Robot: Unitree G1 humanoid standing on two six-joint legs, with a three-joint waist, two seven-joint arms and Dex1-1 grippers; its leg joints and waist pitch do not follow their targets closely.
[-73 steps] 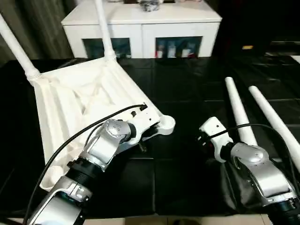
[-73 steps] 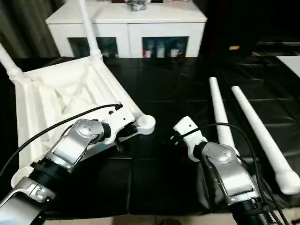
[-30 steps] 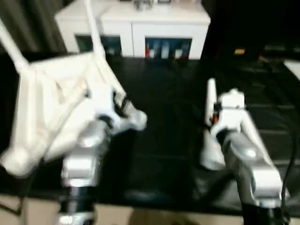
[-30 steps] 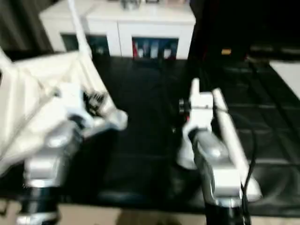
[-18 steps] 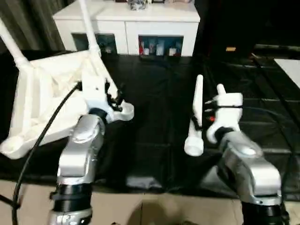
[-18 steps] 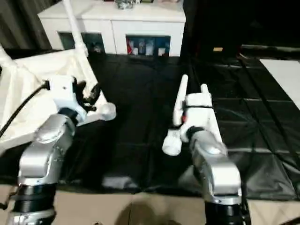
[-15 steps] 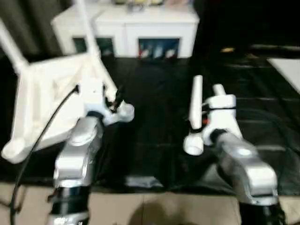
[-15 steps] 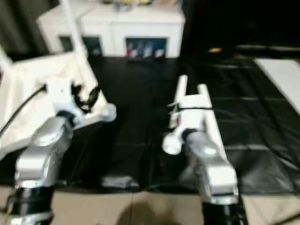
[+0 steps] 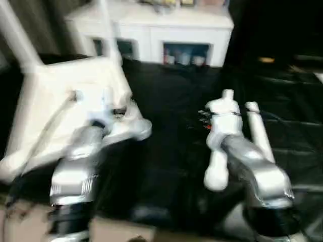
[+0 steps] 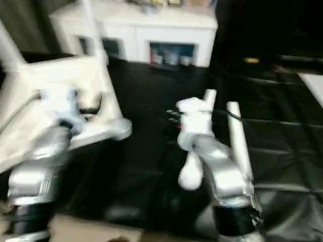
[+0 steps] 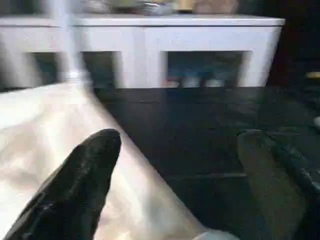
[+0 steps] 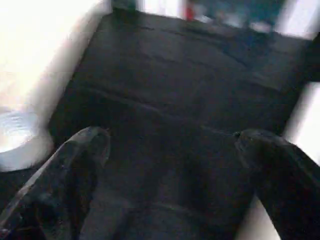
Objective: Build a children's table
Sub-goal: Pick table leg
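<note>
Released the upturned children's table (image 9: 65,106) on the bench (image 9: 171,151) left of the 2 loose legs (image 9: 219,151), left gripper (image 11: 175,165) fingers (image 11: 75,185) now spread and empty above its corner socket, right gripper (image 12: 170,165) wide open, freeing both for the next leg.
</note>
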